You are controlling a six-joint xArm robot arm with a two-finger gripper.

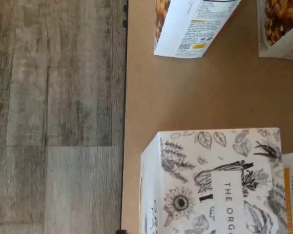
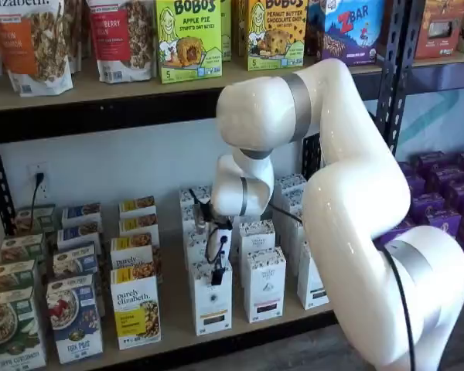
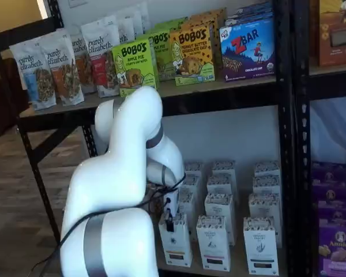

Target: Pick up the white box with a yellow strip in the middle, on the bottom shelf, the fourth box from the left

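1. The white box (image 2: 212, 300) stands upright at the front edge of the bottom shelf (image 2: 240, 331), heading its own row of like cartons. A matching carton (image 2: 264, 284) stands just to its right and a slightly taller yellow-labelled box (image 2: 135, 311) to its left.
2. The gripper (image 2: 216, 272) hangs directly above this box, pointing downward. In both shelf views its dark tip sits at the carton's patterned top, either touching it or just clear; which cannot be told.
3. Gripper state: the fingers show as one dark mass, partly masked by a cable. No gap is visible and no box is seen between them, so it cannot be judged whether they are parted or closed.
4. The box's long axis is vertical, in line with the gripper's approach.
5. The wrist view shows the patterned top (image 1: 215, 183) close beneath the camera, at the shelf's front edge, with floor (image 1: 53, 117) beyond.
6. Judgement: the coming move is a straight descent, with fingers straddling the narrow top.
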